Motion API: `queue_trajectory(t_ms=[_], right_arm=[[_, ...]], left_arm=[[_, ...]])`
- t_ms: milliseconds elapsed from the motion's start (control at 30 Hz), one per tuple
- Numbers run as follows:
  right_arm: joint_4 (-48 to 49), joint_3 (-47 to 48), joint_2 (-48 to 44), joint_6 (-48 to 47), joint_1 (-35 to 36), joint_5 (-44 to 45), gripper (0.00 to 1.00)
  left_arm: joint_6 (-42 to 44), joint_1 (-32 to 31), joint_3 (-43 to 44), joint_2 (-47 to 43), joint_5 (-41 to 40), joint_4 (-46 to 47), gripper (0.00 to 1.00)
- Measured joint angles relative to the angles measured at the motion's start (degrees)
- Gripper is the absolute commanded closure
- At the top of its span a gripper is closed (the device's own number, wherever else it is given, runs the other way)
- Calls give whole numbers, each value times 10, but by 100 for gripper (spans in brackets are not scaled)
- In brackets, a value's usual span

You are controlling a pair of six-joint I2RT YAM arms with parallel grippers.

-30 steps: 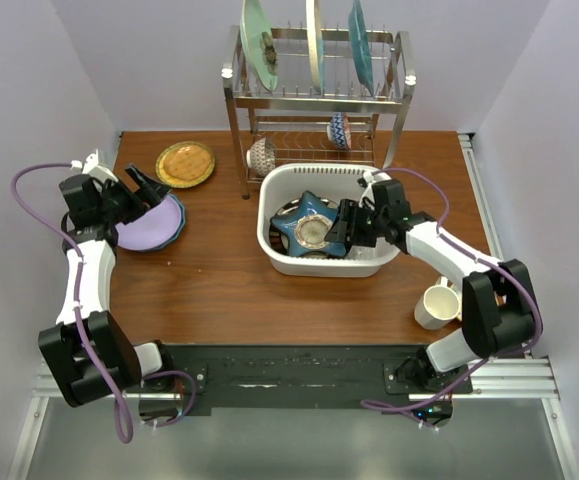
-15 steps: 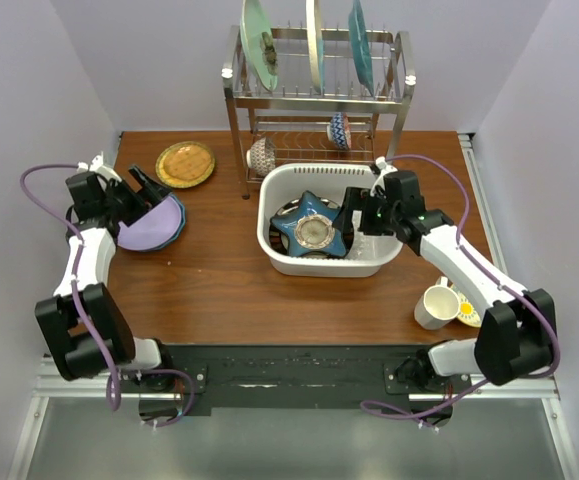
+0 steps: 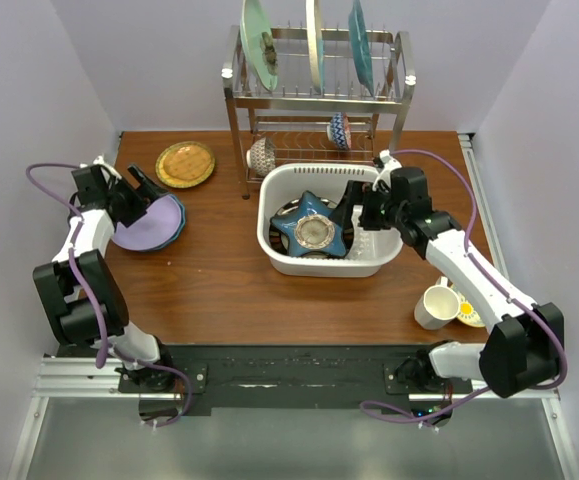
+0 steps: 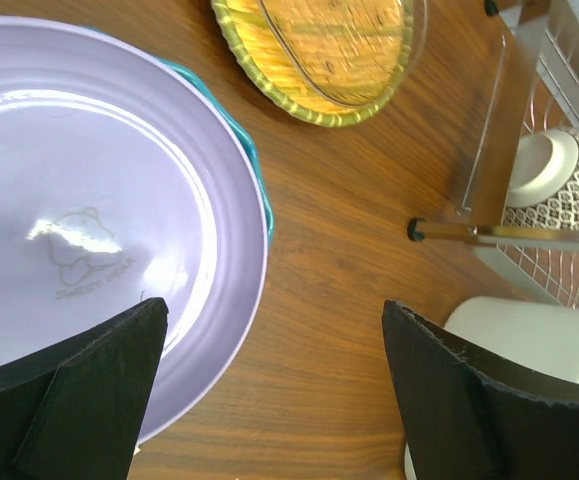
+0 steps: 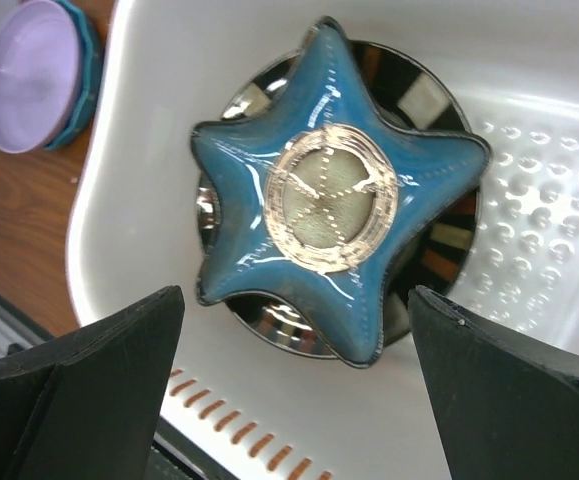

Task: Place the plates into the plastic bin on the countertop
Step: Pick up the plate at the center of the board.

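"Left wrist first: where is your hand?"

"My left gripper (image 4: 274,330) hangs with its jaws spread wide, holding nothing, over the rim of the lavender plate (image 4: 89,230). That plate lies on a teal plate (image 4: 259,185) on the countertop (image 4: 339,280), near the amber plate (image 4: 319,60)."

"And the right?"

"My right gripper (image 5: 294,300) is spread too, empty, above the plastic bin (image 5: 139,120). The blue star-shaped plate (image 5: 334,195) lies inside on a dark patterned plate (image 5: 439,240)."

White arms (image 3: 469,265), purple cables (image 3: 44,168), black jaws
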Motion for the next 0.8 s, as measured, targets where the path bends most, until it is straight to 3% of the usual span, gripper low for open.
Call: queue_trajectory(t_ms=[367, 800], right_arm=[[26, 104, 85, 8, 96, -19, 3], [64, 208, 225, 34, 191, -54, 4]], left_arm=[[6, 11, 45, 5, -90, -64, 4], [30, 18, 50, 1, -314, -145, 0]])
